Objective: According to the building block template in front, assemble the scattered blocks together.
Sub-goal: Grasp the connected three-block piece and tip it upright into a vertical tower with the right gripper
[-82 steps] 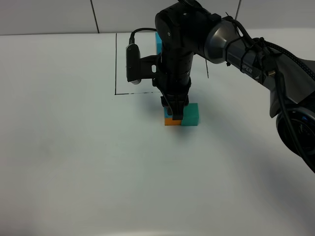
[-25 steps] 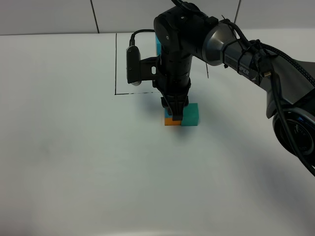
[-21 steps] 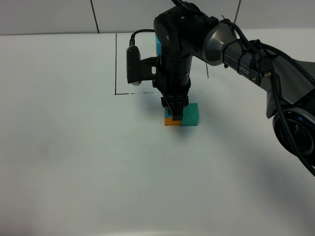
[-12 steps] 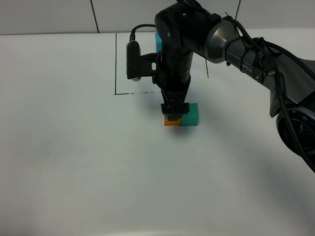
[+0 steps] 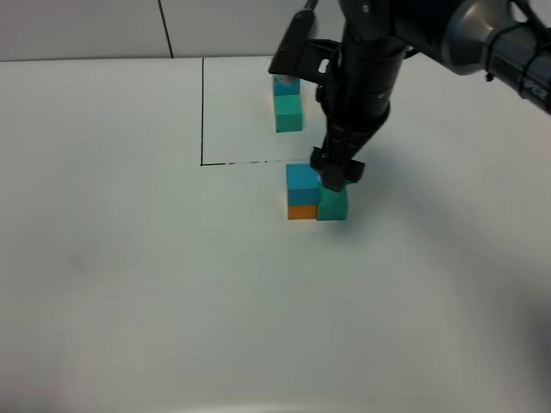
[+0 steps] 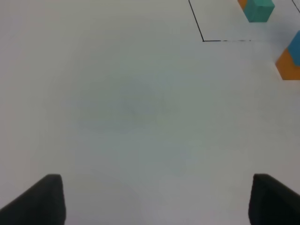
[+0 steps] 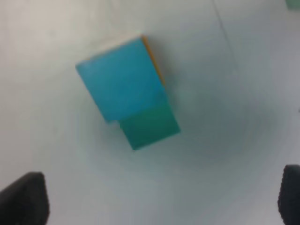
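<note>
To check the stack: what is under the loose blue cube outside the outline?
The orange cube lies under the blue cube; only its front face shows. Its top is covered.

High camera overlooks the table (image 5: 129,284); right wrist looks straight down, near, sharing the blue cube (image 5: 301,178).

Far side of the desk (image 5: 129,275), the template sits inside the drawn outline (image 5: 202,112), two stacked cubes behind a single one. Just nearer than the outline's near line, an upper block (image 5: 301,179) sits on a lower block (image 5: 301,212). A third block (image 5: 332,205) stands on the desk, touching their right side. The right tool (image 5: 337,176) hangs just over it.
</note>
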`<state>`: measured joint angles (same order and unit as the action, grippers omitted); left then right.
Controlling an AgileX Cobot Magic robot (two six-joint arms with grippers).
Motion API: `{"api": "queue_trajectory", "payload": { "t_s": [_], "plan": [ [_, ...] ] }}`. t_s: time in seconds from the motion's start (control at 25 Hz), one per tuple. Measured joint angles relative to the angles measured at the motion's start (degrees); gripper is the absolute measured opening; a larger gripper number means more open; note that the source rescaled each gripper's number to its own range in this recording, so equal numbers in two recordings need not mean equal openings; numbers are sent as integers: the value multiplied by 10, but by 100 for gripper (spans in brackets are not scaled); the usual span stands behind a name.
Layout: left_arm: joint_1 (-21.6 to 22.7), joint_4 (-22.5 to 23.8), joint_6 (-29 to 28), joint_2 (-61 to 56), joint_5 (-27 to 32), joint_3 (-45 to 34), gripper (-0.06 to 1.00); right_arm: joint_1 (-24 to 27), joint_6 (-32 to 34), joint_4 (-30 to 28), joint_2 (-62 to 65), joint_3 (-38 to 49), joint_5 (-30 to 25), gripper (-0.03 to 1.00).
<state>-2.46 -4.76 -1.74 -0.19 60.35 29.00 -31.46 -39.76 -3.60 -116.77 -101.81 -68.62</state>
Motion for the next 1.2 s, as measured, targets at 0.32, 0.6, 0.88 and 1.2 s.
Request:
{"api": "queue_trajectory", "payload": {
  "t_s": [0.32,0.6,0.88,1.2],
  "plan": [
    [0,0,1,0,0,0,99,57,165,-16,196,277,172,97],
    [0,0,1,0,0,0,99,70,285,-61,295,453,239,91],
    [0,0,1,0,0,0,99,72,324,-70,304,494,271,89],
    [0,0,1,0,0,0,99,71,199,-69,274,426,262,87]
  ]
}}
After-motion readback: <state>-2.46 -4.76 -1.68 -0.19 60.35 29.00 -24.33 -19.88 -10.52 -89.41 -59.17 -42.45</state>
